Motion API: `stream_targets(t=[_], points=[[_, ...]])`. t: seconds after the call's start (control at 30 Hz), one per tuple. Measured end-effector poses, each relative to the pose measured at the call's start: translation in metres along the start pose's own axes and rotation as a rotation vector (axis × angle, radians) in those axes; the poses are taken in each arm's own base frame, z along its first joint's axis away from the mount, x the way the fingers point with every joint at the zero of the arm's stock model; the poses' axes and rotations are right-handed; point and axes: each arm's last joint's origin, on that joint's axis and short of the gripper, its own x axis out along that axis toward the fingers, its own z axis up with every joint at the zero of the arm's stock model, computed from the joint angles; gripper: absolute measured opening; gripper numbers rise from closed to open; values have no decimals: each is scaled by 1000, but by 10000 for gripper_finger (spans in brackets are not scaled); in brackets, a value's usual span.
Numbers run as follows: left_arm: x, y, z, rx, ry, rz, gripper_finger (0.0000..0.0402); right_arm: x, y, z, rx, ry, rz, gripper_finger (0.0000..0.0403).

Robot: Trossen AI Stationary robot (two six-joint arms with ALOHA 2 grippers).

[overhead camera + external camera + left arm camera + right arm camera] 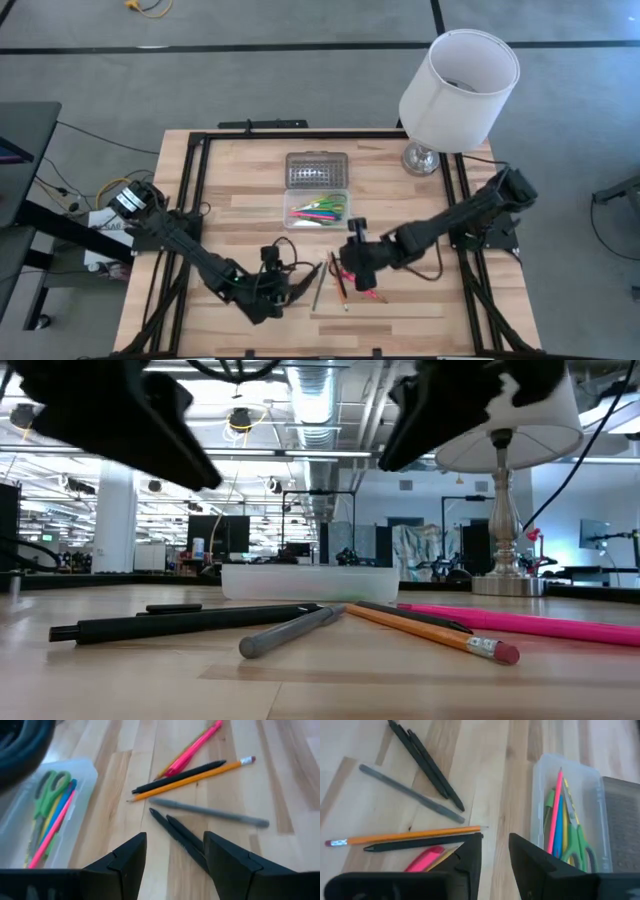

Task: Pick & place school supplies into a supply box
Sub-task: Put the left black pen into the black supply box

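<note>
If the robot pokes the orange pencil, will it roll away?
Probably a little. The orange pencil is thin, stiff-looking and lies flat on bare wood, so a sideways poke could roll it. The black pen lies against it and may stop it.

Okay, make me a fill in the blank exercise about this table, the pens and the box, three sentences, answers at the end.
1. The scissors lying in the supply box have handles coloured ____.
2. The orange pencil ends in an eraser coloured ____.
3. The box's ribbed lid stands ____, hinged back toward the white lamp.

Both the left gripper and the right gripper hover over the loose pens, empty.

Answers: green; pink; open
</note>
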Motion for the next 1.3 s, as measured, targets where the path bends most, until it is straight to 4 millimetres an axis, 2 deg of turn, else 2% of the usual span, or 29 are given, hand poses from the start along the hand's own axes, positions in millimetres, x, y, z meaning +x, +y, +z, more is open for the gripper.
stream_targets(t=[0.3,0.5,0.77,1.13,1.3], points=[[30,27,11,-91,79,-109,192,-8,47,-26,-13,3,-114,92],[45,34,10,-117,120,-160,192,-18,71,-41,-18,-30,-189,92],[56,33,6,-116,148,-188,192,-34,93,-50,-11,-92,-271,92],[57,34,5,-87,144,-162,192,-50,111,-62,23,-149,-326,92],[63,30,0,-46,155,-175,192,-57,119,-67,18,-178,-343,92]])
